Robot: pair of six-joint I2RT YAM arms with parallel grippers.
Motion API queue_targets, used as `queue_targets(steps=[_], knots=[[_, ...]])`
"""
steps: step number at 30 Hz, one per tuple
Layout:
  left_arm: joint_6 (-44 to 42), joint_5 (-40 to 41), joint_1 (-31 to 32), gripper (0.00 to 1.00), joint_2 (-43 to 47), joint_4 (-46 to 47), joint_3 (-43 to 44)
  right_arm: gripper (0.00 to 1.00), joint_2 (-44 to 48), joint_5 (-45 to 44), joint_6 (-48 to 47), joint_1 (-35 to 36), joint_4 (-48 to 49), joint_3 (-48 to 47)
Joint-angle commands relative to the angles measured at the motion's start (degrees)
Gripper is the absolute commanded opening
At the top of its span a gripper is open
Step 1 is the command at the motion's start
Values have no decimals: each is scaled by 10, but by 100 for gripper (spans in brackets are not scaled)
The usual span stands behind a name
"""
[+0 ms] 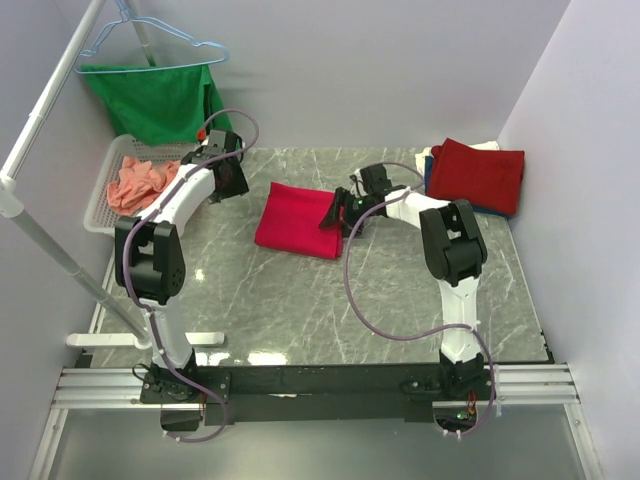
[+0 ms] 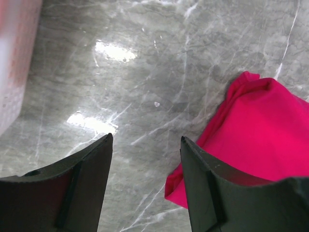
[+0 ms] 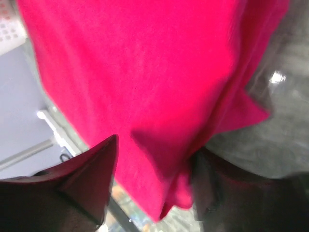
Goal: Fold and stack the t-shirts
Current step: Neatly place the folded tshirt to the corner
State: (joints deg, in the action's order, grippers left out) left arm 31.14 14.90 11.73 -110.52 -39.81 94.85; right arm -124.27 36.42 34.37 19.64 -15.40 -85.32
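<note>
Right hand (image 3: 154, 145) is closing, fingers astride the right edge of the folded pinkish-red t-shirt (image 1: 295, 220) at frame centre, presumably for transfer onto the dark red t-shirt (image 1: 478, 172), upper right. Left hand (image 2: 146, 137) is held released over the counter (image 1: 300, 300), off the cloth.

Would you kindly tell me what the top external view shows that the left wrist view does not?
Only the top external view shows the folded dark red cloth t-shirt at the far right, the hanging green cloth, and the right gripper at the right edge of the folded bright pinkish-red cloth t-shirt. Only the left wrist view shows up close that the left gripper is open over bare stone, with nothing between its fingers. Both show that pinkish-red t-shirt and the grey marble table.
</note>
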Motion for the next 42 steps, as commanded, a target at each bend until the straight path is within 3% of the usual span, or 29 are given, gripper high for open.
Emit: queue_targets(steps=[1,2,5,7,15,19,28,42], knots=[[4,5,-8,63,42,-7,2,57,-45,-8,-4,21,-15,-13],[3,4,-10,63,43,-8,1,36,-48,-5,-4,20,-16,-16],[2,3,-14,63,47,-8,-3,9,-53,-6,-11,20,-32,-26],[1,0,-16,63,50,-7,-6,0,-46,-18,-18,20,-59,-33],[-1,-10,-21,63,58,-1,-20,0,11,-211,-83,14,-288,-78],[0,-20,-21,63,56,4,-19,0,49,-306,-83,-2,-368,-45],[-7,-26,-21,63,58,11,-23,0,134,-443,-64,-70,-380,93],[-13,-33,-21,63,81,11,-37,0,148,-595,-60,-239,-379,134]])
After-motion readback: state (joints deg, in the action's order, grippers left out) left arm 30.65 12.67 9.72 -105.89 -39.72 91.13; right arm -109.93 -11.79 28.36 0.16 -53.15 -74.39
